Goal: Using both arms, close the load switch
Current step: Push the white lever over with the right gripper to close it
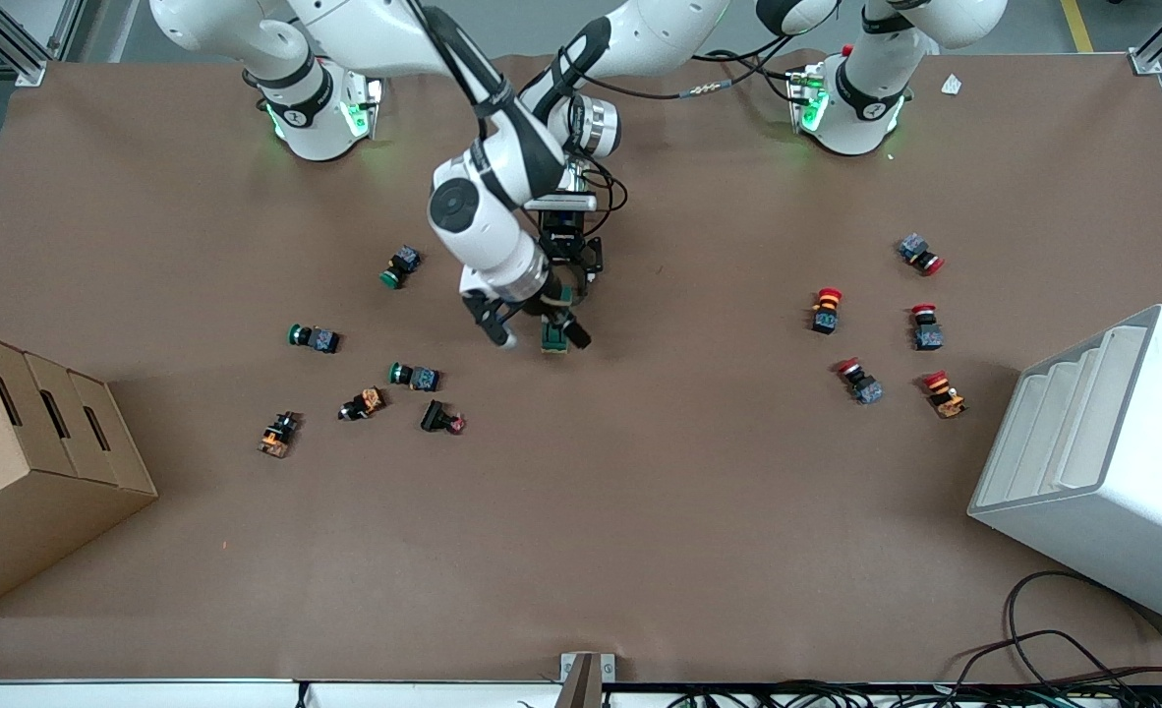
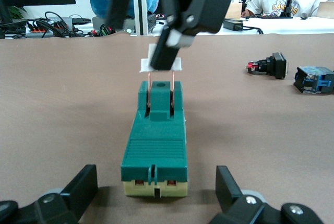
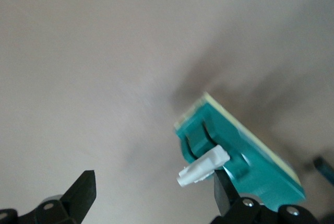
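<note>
At the table's middle lies the dark-green oblong load switch (image 2: 155,145), its cream-white lever (image 2: 160,65) raised on copper blades, not yet closed; the right gripper (image 1: 534,329), fingers spread, touches the lever; the left gripper (image 2: 156,195), fingers spread, flanks the block.

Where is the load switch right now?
In the front view the load switch lies on the table near its middle, under both grippers, the right gripper touching its white lever and the left gripper open around its body.
</note>
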